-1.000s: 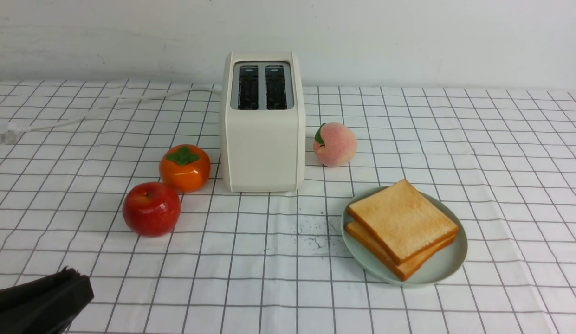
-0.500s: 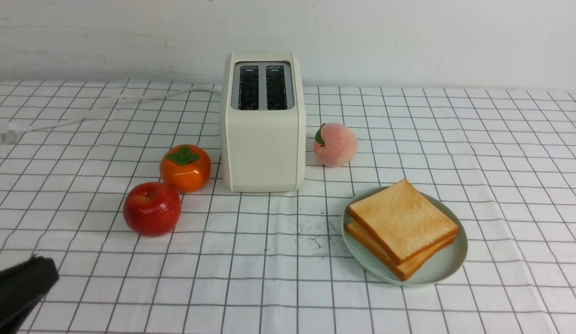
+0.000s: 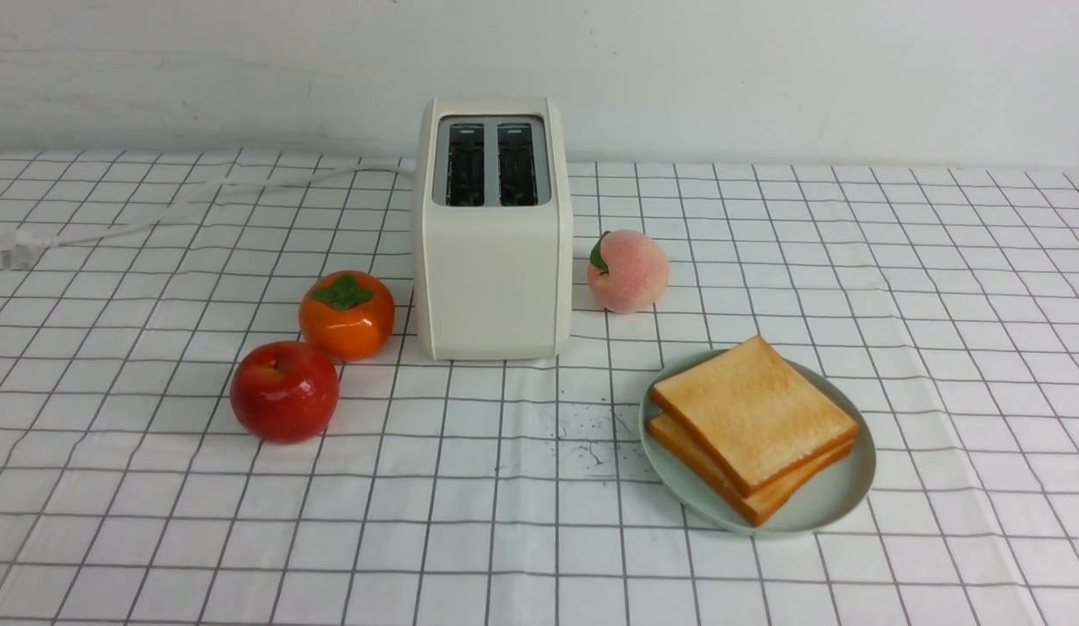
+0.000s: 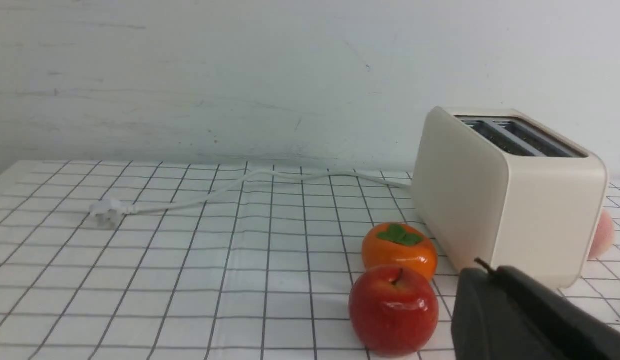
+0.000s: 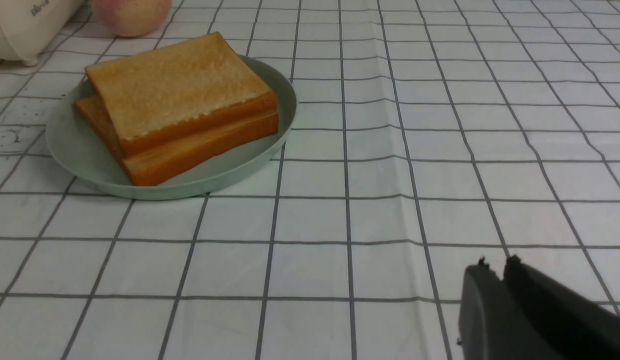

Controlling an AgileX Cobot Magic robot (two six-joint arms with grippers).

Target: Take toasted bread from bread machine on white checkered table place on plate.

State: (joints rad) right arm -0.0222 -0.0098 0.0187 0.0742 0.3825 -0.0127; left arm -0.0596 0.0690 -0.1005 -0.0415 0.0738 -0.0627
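Two slices of toasted bread lie stacked on the mint-green plate, right of centre on the white checkered table. The bread machine stands behind them with both slots empty. Neither gripper shows in the front view. In the left wrist view my left gripper is shut and empty, high above the table and in front of the bread machine. My right gripper is shut on nothing, hanging over bare cloth well apart from the plate and toasted bread.
An orange persimmon and the red apple sit left of the bread machine, a peach to its right. The white cord runs left to a plug. Dark crumbs speckle the cloth near the plate.
My left gripper drew back out of the front view's lower left corner, and its jaws came together. Toast, plate and fruit have not moved.
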